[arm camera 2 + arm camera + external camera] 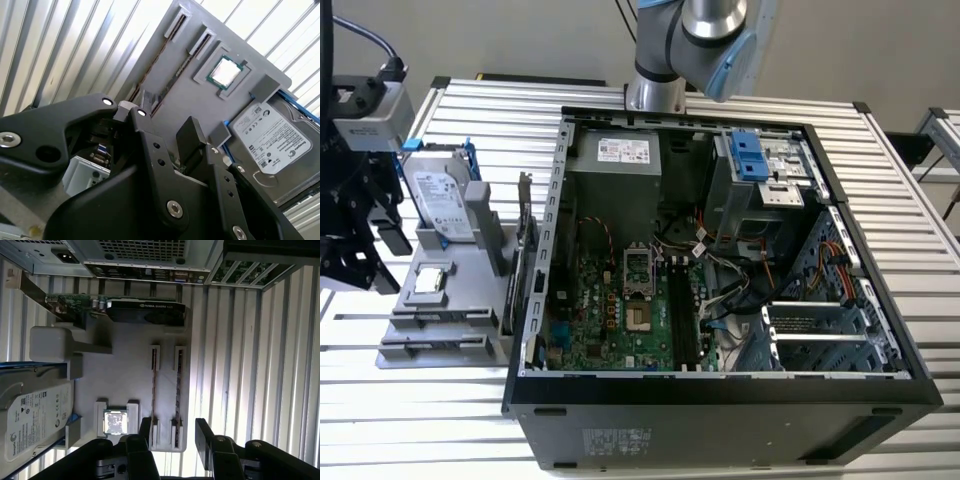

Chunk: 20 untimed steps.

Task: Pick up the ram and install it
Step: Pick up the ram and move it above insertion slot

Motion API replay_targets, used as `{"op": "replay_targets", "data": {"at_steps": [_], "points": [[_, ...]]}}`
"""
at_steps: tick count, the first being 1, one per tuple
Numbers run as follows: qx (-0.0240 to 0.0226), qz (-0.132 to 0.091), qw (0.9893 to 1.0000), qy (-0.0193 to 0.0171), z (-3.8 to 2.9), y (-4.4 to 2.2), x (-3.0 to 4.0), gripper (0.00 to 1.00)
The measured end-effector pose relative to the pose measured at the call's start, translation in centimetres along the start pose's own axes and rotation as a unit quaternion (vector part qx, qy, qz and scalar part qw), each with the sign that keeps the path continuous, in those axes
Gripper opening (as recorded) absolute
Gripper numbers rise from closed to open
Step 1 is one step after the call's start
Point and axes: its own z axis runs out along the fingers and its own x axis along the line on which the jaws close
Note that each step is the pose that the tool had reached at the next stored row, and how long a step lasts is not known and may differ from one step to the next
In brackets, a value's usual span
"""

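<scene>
— How are the fingers of the gripper (pixel 174 426) held?

— They are spread apart, and nothing is clamped. In the first wrist view the ram (pixel 177 385) is lined up with the gap between them; no contact is seen.

— Where is the ram kept?

— It is stood on edge in a slot of the grey tray (pixel 125 370), with a second stick (pixel 153 385) just beside it.

— What is marked with writing?

— The hard drive (pixel 30 415) is covered by a white printed label. Farther off, lettering is carried on the graphics card (pixel 145 310). Beyond it, the open computer case (pixel 720 405) is laid on the slatted table (pixel 470 110).
</scene>
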Motion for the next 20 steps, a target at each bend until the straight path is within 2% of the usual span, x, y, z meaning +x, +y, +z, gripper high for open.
{"op": "replay_targets", "data": {"at_steps": [20], "points": [[-0.0001, 0.0, 1.0, 0.0001, 0.84, -0.04, -0.02, 1.0]]}}
